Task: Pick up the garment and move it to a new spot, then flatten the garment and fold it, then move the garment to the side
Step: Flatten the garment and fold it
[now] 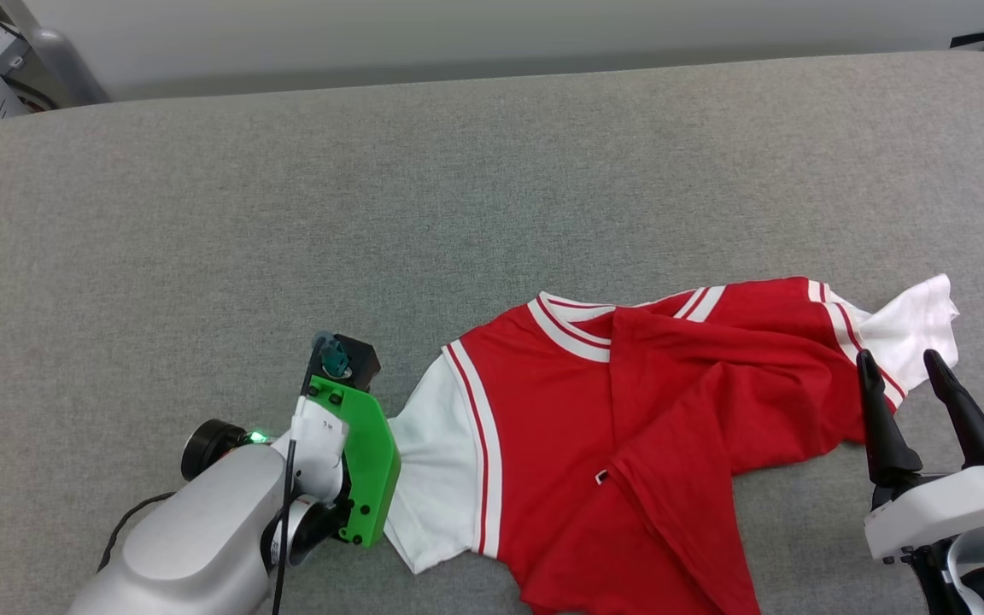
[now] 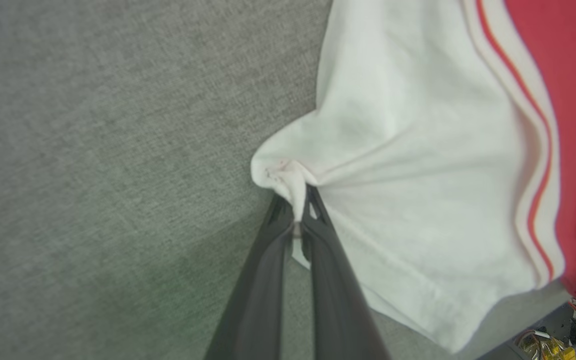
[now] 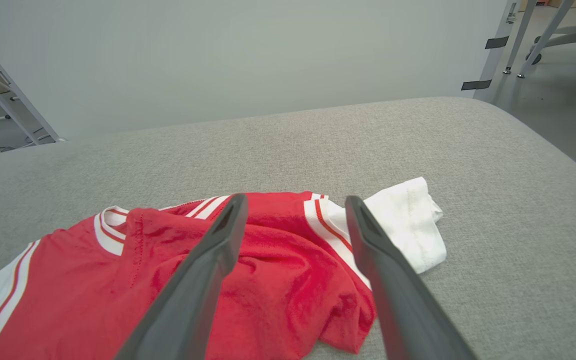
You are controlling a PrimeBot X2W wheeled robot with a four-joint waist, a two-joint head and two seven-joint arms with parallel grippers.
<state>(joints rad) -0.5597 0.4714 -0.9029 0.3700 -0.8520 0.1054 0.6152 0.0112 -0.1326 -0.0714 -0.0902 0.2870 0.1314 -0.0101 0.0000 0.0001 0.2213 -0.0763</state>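
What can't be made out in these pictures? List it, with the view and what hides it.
- Head view: lower hem of the garment, cut off by the bottom edge.
- Head view: jaws of the left gripper, hidden behind the green bracket.
- Head view: part of the striped sleeve trim, behind the right gripper.
- Left wrist view: the garment's red body, blurred and cut by the right edge.

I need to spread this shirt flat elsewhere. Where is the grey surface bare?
Bare: the wide stretch of grey surface between the garment and the far edge, and the part left of the left gripper. Crowded: near right, where the garment lies between it and the right gripper.
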